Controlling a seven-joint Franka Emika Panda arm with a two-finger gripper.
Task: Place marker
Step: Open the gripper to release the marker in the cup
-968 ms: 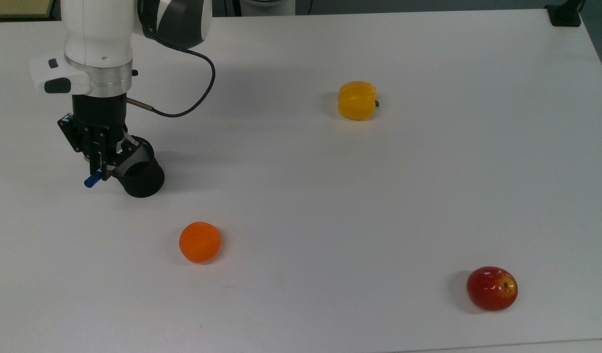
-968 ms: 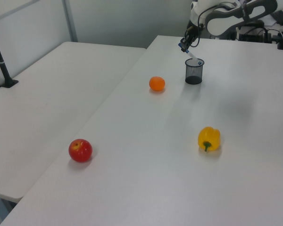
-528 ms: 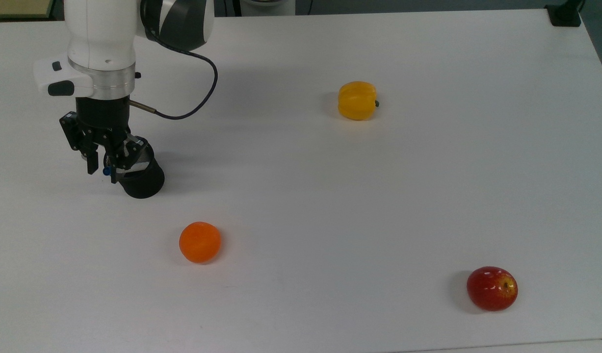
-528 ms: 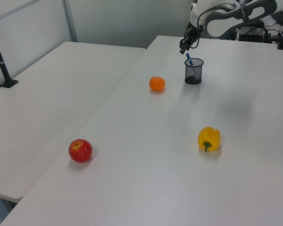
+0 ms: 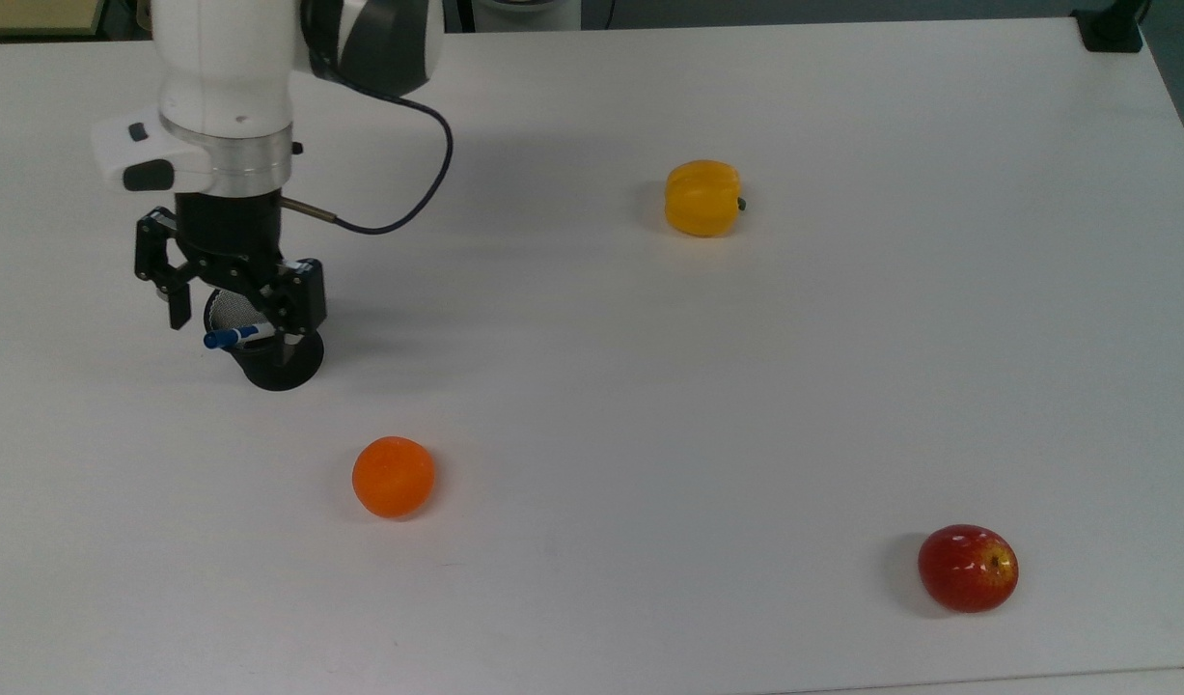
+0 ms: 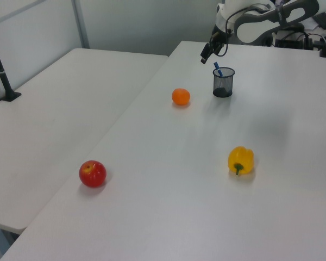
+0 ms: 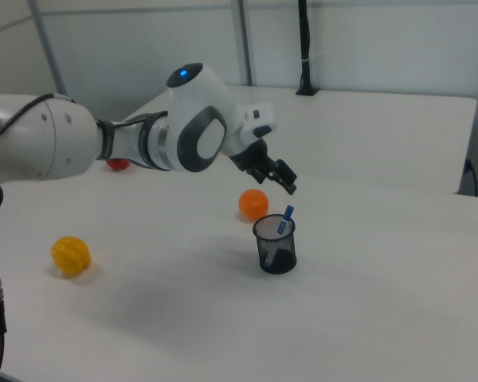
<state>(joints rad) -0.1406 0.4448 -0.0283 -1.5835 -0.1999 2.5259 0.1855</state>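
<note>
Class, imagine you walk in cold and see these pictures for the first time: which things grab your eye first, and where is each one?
The white robot arm draws the eye first, its open gripper poised just above a black mesh cup near the top view's left edge, with a blue-capped marker leaning out of the cup. Next come three bright fruits spread over the white table: an orange near the cup, a yellow pepper farther back, and a red apple at the top view's lower right.

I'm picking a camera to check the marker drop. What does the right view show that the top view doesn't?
Right view alone: the marker leaning inside the mesh cup, blue end above the rim, and the open gripper lifted clear of it. Top view alone: the apple whole and the bare table around it. Both: cup, marker, orange, yellow pepper.
</note>
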